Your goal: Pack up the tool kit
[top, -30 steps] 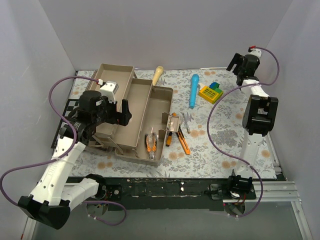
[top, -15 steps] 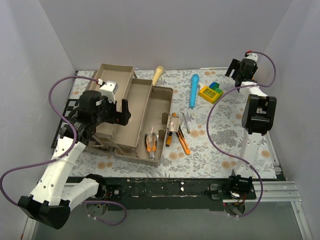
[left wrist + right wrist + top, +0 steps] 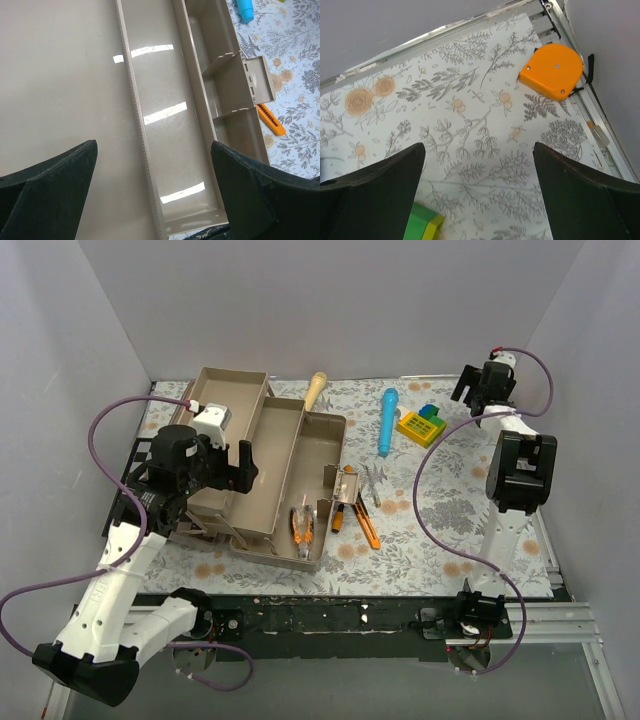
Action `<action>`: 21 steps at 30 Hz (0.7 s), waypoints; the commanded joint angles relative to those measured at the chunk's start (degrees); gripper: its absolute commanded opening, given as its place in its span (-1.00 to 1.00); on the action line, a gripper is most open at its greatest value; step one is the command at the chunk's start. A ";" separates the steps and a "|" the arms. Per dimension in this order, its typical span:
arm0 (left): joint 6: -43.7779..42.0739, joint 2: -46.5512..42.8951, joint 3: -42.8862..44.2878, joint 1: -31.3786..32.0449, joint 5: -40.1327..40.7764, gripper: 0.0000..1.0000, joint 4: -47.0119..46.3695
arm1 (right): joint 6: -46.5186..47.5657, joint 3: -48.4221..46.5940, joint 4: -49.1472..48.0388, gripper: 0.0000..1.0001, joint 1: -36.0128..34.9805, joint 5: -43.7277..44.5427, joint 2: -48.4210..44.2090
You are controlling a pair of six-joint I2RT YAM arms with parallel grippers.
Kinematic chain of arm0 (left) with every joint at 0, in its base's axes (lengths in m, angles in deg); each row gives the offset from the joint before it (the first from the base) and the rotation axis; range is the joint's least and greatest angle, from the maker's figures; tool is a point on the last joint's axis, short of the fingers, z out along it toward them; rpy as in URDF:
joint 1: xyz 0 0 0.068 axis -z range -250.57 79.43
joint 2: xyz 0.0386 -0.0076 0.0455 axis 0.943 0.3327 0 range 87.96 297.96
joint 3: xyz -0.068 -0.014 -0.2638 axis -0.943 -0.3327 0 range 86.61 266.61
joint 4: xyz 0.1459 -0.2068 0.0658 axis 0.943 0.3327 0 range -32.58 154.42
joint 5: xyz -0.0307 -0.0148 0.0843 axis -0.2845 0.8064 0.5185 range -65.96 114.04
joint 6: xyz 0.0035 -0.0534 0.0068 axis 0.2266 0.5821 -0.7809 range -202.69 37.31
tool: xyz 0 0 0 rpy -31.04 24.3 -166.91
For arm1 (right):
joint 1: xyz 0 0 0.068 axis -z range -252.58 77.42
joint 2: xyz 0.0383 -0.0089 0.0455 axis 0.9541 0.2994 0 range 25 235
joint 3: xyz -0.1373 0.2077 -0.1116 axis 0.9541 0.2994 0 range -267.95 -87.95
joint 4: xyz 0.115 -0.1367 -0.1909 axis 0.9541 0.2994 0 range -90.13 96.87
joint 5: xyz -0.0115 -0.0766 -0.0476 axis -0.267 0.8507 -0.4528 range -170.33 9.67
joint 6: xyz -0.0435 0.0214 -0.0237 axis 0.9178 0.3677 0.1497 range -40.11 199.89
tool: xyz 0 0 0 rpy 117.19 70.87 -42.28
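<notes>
The toolbox (image 3: 215,390) lies open at the left with its tan fold-out trays (image 3: 322,430) spread out. An orange-and-black pair of pliers (image 3: 303,524) lies in the near tray. More orange-handled tools (image 3: 366,525) lie on the mat beside it. My left gripper (image 3: 245,465) hovers open and empty over the trays; in the left wrist view (image 3: 155,200) it frames a long empty tray (image 3: 170,135). My right gripper (image 3: 468,386) is open and empty at the far right corner, above bare mat (image 3: 480,200).
A blue cylindrical tool (image 3: 387,421) and a yellow toy block (image 3: 420,424) lie at the back middle, and the block also shows in the right wrist view (image 3: 420,226). A wooden-handled tool (image 3: 316,390) lies behind the trays. An orange tape measure (image 3: 552,70) sits in the far right corner.
The right gripper has shifted down towards the mat at the back corner. The left arm has drifted a little left over the toolbox. Both stay open.
</notes>
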 commanded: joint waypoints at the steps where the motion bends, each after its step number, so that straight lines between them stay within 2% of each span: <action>1: 0.56 -0.63 0.98 -0.35 -1.88 0.96 -1.27 | 4.22 8.39 -6.24 0.97 -1.88 -2.72 -10.98; 4: 1.43 0.07 1.76 -0.35 -3.99 0.96 -1.89 | 6.51 19.21 -13.91 0.97 -4.69 -3.33 -18.98; 7: 2.58 0.25 2.38 -0.35 -4.96 0.96 -1.89 | 5.99 25.21 -14.81 0.97 -9.16 -4.04 -26.01; 9: 3.02 -0.18 2.38 -0.35 -4.96 0.96 -2.15 | 5.38 27.06 -11.58 0.97 -12.07 -3.69 -30.49; 11: 3.11 -0.62 2.73 -0.35 -4.70 0.96 -1.89 | 3.98 27.07 -3.34 0.97 -14.71 -6.30 -36.11; 13: 3.02 -0.89 3.35 -0.43 -4.35 0.96 -1.19 | 1.78 26.02 4.48 0.97 -15.68 -13.92 -40.51; 15: 3.02 -1.68 3.61 -0.44 -3.91 0.96 -0.66 | 1.51 26.10 8.80 0.97 -15.69 -25.25 -44.29; 16: 3.19 -2.11 3.61 -0.44 -3.82 0.96 -0.57 | 0.90 27.23 9.62 0.97 -15.69 -27.31 -46.58; 18: 3.54 -3.08 3.70 -0.35 -3.73 0.96 -0.57 | -0.77 32.31 7.27 0.97 -15.69 -29.52 -52.19; 19: 3.89 -3.35 3.70 -0.44 -3.90 0.96 -0.39 | -2.78 37.91 0.90 0.97 -15.69 -28.83 -56.14; 21: 4.60 -3.96 3.96 -0.44 -4.52 0.96 -0.39 | -7.70 45.41 -5.45 0.97 -15.51 -25.32 -60.73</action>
